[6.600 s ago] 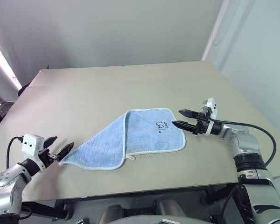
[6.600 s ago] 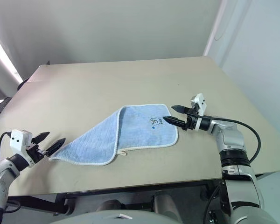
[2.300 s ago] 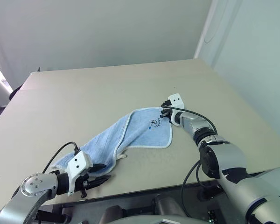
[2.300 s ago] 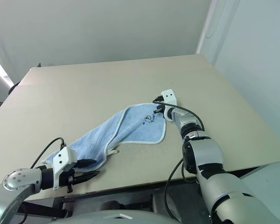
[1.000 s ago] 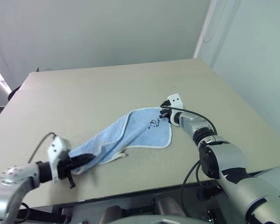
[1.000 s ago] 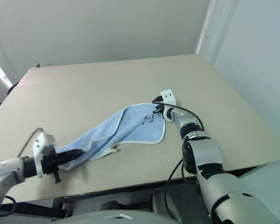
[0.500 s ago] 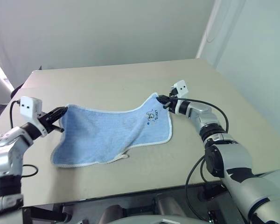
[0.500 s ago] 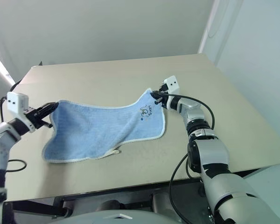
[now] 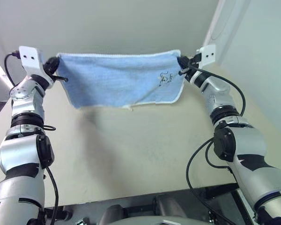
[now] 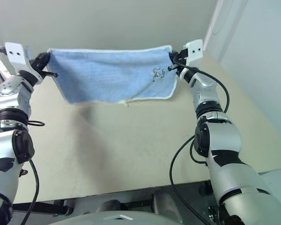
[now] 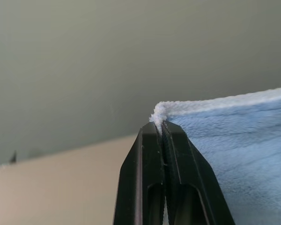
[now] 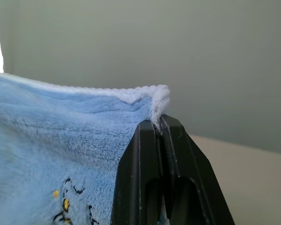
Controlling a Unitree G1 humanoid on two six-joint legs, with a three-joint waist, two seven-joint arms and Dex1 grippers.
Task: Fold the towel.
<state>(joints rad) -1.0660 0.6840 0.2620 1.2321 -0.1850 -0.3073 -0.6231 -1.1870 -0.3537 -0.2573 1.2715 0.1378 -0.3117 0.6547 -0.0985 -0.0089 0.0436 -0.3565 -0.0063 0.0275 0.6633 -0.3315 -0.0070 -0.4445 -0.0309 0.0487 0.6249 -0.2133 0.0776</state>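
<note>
Holding the light blue towel (image 9: 122, 77) up in the air between my two arms, I keep it spread flat and wide above the table (image 9: 131, 154). In the left eye view, my left claw (image 9: 54, 70) is closed on the top left corner of the towel, and my right claw (image 9: 181, 63) is closed on the top right corner. The top edge with its white stitching runs almost straight from one claw to the other. The towel hangs down from this edge, and its lower edge is free above the far part of the table, not touching it. A small dark printed logo (image 9: 166, 78) is near my right claw, and a tiny white loop (image 9: 131, 108) hangs from the lower edge. The shadow of the towel lies on the table below.

In the left wrist view, my two black fingers (image 11: 152, 178) are pressed together, and the white stitched corner of the towel (image 11: 234, 136) comes out at their tips.

In the right wrist view, my fingers (image 12: 150, 173) are also pressed together on the other white corner, and the blue terry cloth with the logo (image 12: 68, 208) spreads away from them.
</note>
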